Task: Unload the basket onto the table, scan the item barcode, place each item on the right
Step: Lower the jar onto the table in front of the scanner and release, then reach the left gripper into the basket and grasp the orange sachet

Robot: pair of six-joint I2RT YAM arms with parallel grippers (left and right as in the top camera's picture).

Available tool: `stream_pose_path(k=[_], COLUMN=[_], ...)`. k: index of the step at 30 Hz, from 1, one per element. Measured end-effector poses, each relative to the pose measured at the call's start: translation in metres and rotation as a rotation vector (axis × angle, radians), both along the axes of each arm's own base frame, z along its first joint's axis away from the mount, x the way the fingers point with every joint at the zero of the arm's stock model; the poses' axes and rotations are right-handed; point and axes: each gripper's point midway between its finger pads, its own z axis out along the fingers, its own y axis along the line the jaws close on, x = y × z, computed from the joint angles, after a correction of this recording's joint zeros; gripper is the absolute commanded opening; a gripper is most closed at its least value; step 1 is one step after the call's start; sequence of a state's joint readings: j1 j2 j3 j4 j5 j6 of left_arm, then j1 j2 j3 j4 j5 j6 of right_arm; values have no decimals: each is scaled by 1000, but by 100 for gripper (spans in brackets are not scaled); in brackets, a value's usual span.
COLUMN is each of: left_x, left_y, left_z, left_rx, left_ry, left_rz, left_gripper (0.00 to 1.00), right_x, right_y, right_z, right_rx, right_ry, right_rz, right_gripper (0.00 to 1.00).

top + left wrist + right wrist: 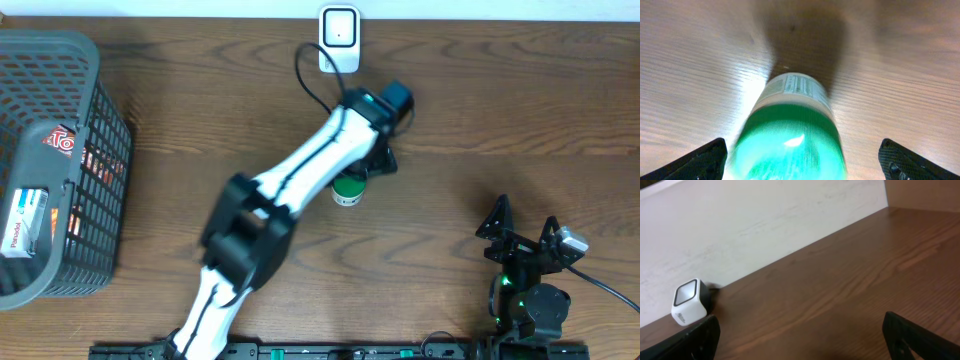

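The item is a green bottle with a white printed label. It rests on the wooden table, just below the end of my left arm. In the left wrist view the bottle is blurred and fills the space between the fingers. My left gripper is open, with a gap between the bottle and each fingertip. The white barcode scanner stands at the table's far edge, and the right wrist view shows the scanner at far left. My right gripper is open and empty at the near right.
A grey wire basket with several packaged goods stands at the left edge. My left arm's own black cable curves out beside it. A pale wall runs behind the table.
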State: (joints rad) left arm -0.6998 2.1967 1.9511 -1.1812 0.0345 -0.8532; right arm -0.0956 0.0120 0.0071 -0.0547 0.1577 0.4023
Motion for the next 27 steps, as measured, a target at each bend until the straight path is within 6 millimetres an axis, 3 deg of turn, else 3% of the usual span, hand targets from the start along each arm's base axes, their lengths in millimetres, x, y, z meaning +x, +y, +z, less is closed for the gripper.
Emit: stream_pose_path(k=[4,7,10,14,16,20,24,27], left_x=[17,27,28,12,-5,-47,-79,-89], left_y=[22,60,120,223,276,364,425,462], left_z=[89,165,236,305,325,339,328,310], left_rx=[-133,-214,-247,-203,-151,-33,61,96], left_ry=[-169,-346,-536,-749,-823,-874,-826,-763], left_rz=[-8,-1,37,203,329,598,822,944], left_gripper=[98,99,98,98,98,98,98,98], right_x=[0,0,0,0,0,0,0,0], right_y=[0,0,0,0,0,0,0,0], right_z=[0,0,0,0,0,0,0,0], right_rx=[0,0,0,0,0,0,0,0], right_ry=[0,0,0,0,0,0,0,0], right_rz=[0,0,0,0,0,0,0,0], right_gripper=[99,99,99,99,99,99,99,99])
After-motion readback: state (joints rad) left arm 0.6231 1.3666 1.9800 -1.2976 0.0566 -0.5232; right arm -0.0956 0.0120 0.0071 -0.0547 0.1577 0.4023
